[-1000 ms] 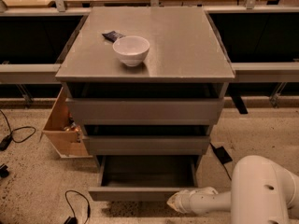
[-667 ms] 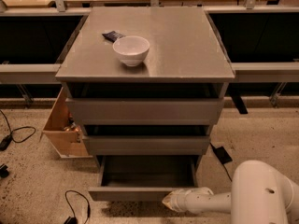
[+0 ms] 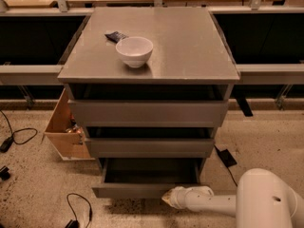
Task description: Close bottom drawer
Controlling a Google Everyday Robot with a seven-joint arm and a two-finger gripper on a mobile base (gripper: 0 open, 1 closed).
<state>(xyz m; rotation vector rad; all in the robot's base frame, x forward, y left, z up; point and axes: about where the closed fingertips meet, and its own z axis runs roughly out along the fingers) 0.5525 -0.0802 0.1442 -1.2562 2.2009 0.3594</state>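
bottom drawer point(image 3: 137, 190) open; gripper point(image 3: 167, 197) at its front, right end

I have one view only, set high in front of the square grey metal cabinet point(image 3: 190, 51). It looks steeply down on the top and the three drawer fronts from fairly near. My white arm point(image 3: 223, 204) enters at lower right, and its gripper point(image 3: 167, 198) is just beside the narrow grey bottom drawer point(image 3: 133, 190).
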